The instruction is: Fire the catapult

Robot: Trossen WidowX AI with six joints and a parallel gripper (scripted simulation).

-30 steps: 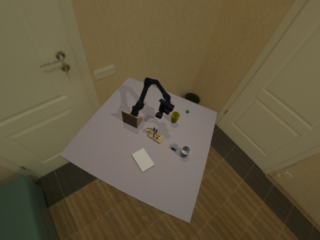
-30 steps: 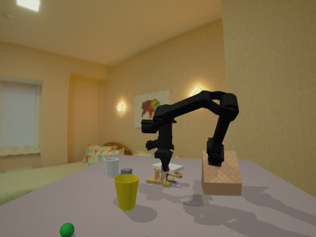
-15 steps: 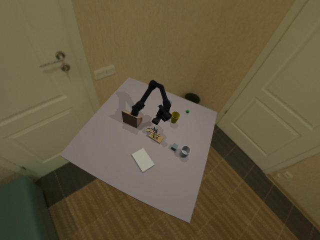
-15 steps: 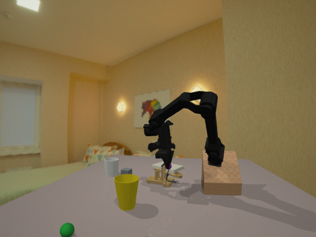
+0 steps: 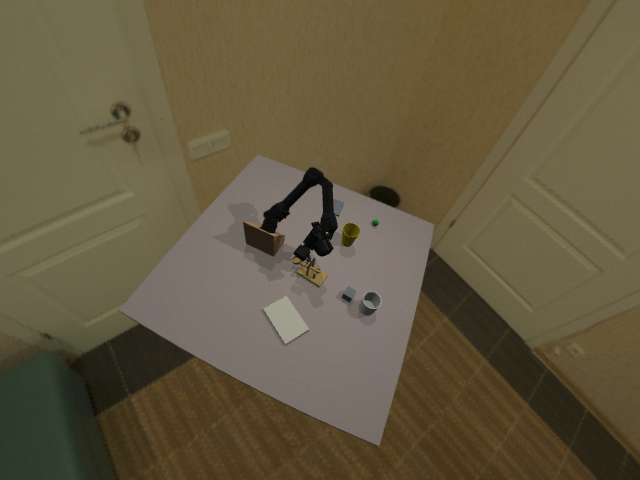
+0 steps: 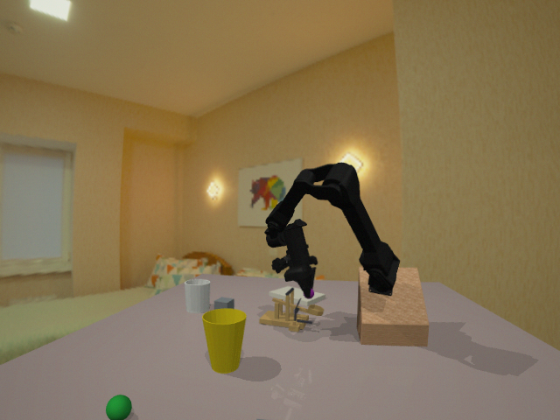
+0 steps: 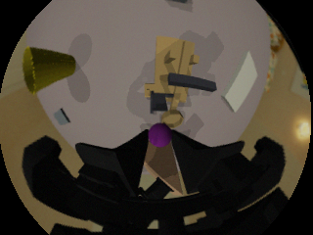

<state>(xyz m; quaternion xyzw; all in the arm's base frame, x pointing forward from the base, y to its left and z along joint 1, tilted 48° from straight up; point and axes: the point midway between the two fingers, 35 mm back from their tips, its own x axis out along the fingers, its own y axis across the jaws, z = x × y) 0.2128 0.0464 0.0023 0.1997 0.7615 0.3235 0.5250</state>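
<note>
My gripper (image 7: 159, 132) (image 6: 310, 293) is shut on a purple ball (image 7: 159, 135) (image 6: 311, 293), held between its fingertips. The ball is a little above the wooden catapult's spoon cup (image 7: 172, 118) (image 6: 316, 310), just behind it in the wrist view. The catapult (image 5: 313, 275) (image 6: 271, 318) (image 7: 166, 49) stands on the table, its cup end towards the arm's base and its other end towards the white mug. The white mug (image 5: 370, 303) (image 6: 197, 296) stands upright near the table's right edge in the top view; it is not seen in the wrist view.
A grey-blue block (image 5: 348, 294) (image 6: 224, 303) sits between catapult and mug. A yellow cup (image 5: 349, 235) (image 6: 224, 341) (image 7: 49, 69), a green ball (image 5: 375, 222) (image 6: 118, 407), a white slab (image 5: 285, 320) (image 7: 241, 83) and a flat blue-grey piece (image 5: 338, 207) (image 7: 61, 117) lie around. The arm stands on a wooden block (image 5: 262, 238) (image 6: 392, 311).
</note>
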